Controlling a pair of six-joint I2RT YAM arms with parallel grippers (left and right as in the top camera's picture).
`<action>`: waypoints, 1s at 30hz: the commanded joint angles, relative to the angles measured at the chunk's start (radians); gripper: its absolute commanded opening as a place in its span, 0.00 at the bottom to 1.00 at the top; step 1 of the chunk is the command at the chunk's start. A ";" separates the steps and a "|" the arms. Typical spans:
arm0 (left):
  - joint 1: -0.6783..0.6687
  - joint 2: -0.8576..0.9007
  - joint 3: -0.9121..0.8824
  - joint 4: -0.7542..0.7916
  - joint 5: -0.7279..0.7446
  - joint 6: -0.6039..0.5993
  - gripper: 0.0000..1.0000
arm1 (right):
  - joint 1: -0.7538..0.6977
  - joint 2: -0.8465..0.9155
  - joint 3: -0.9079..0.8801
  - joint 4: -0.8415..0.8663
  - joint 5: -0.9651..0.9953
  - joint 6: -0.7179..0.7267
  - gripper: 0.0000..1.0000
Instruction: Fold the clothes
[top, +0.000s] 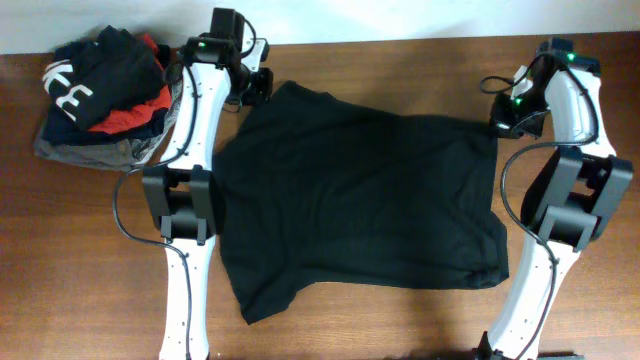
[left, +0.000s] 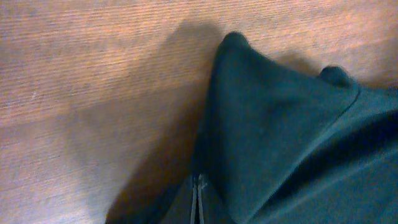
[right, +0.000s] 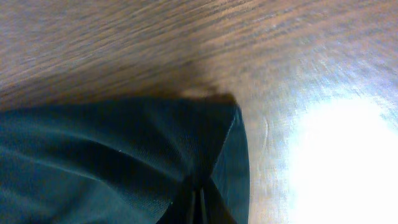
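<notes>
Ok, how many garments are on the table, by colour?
black: 2, the spread top and the lettered one
red garment: 1
navy garment: 1
grey garment: 1
total: 5

The wooden table (top: 90, 250) carries a black top (top: 360, 200) and garment pile (top: 100, 105).

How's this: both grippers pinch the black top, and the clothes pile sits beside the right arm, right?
No. The overhead view shows the clothes pile beside the left arm. The left gripper and right gripper do pinch the black top.
</notes>
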 joint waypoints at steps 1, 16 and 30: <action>0.039 -0.084 -0.006 -0.032 0.011 0.019 0.01 | -0.006 -0.098 0.018 -0.020 0.006 0.030 0.04; 0.119 -0.123 -0.006 -0.192 0.026 0.019 0.01 | -0.052 -0.124 0.017 -0.105 0.039 0.072 0.04; 0.121 -0.123 -0.006 -0.387 0.053 0.019 0.01 | -0.055 -0.124 0.017 -0.221 0.029 0.111 0.04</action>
